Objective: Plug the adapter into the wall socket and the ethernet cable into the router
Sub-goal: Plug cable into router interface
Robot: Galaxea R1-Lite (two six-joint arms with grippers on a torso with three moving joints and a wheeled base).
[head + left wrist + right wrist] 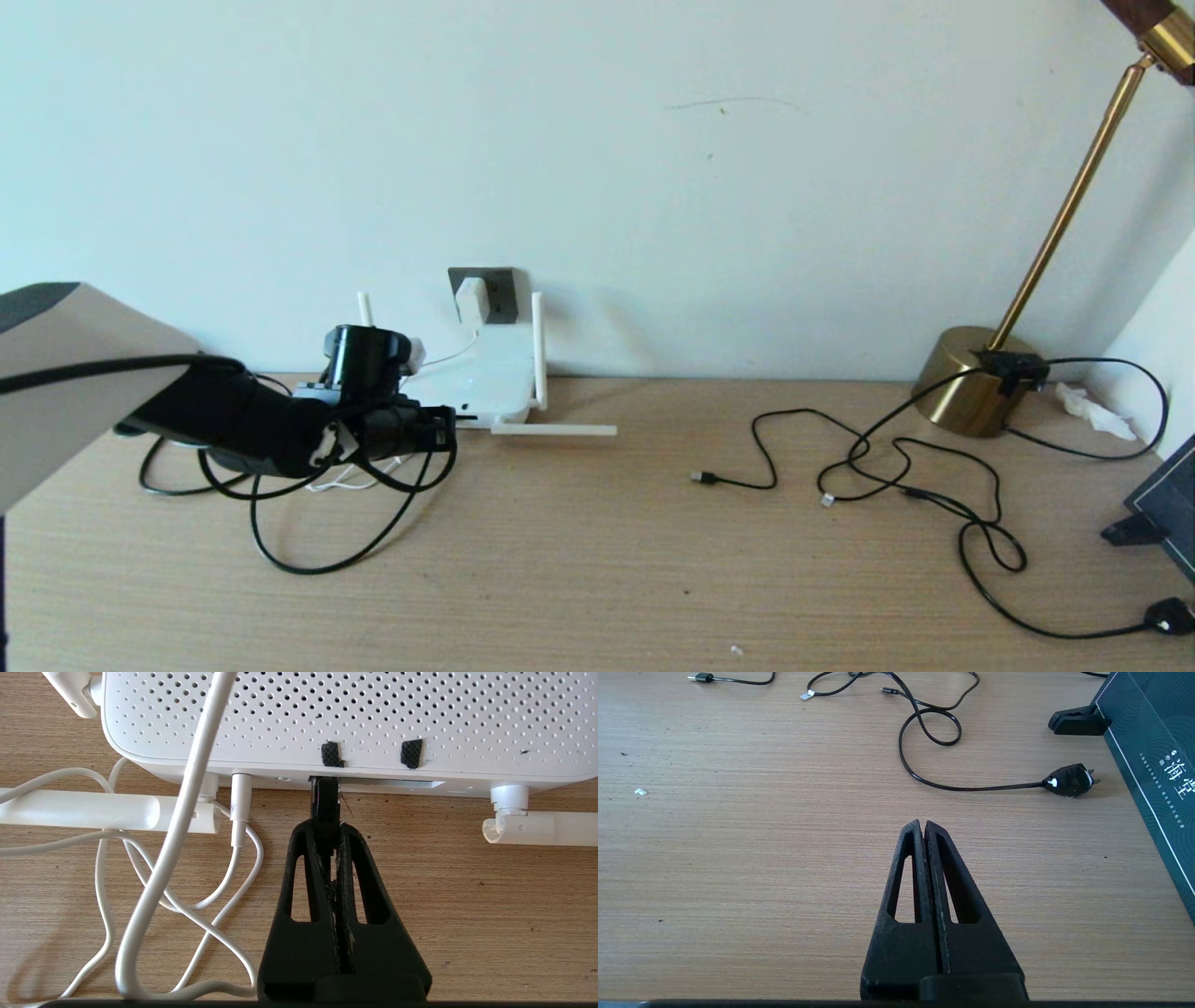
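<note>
Head view — left gripper [439,431] hiding router [485,378] ports

1. The router [476,385] sits on the counter [597,569] left of centre, against the wall.
2. The wall socket [502,291] is on the wall just behind the router, with the adapter [472,299] plugged in it.
3. The left gripper [328,828] is at the router's near edge, its fingers [306,868] closed on the ethernet cable [317,551] connector at a port.
4. The lamp base [971,378] stands far right.
5. Thin cords [896,467] lie between the router and the lamp.
6. A plug [1169,616] lies at near right.
</note>
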